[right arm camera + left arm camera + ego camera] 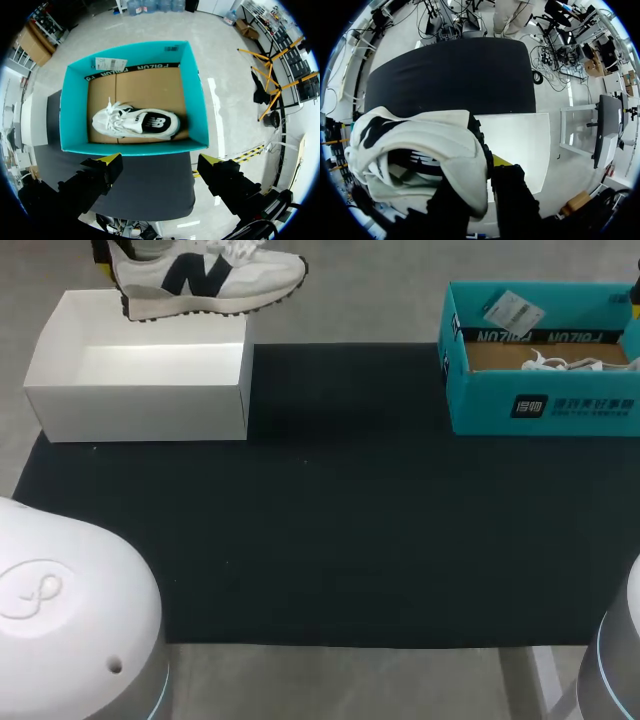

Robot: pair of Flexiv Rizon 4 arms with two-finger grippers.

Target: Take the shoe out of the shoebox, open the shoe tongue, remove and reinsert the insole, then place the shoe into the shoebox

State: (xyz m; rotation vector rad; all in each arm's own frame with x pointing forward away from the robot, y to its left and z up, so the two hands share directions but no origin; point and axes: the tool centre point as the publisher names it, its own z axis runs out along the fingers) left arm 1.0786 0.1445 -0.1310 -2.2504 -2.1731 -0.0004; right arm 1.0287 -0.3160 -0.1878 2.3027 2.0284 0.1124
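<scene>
Black matting [330, 540] covered the surface [340, 680], and its near stretch lay bare, likely meant as working room for the tongue and insole steps. Farther back on the left sat an open white box [140, 412] with nothing inside it. Above its far wall the left hand [475, 172] held a white sneaker [215, 278] clear of the box, sole downward. It seemed to pinch the shoe near the heel from two sides, though only one yellow tip [500, 161] showed and the other finger was hidden behind the upper. At the far right stood a teal shoebox [540, 405] with a second sneaker [135, 122] lying on its cardboard floor. The right hand [160, 162] hung over that shoebox with its fingers spread wide and touching nothing, apparently waiting while the left arm handled the lifted shoe.
</scene>
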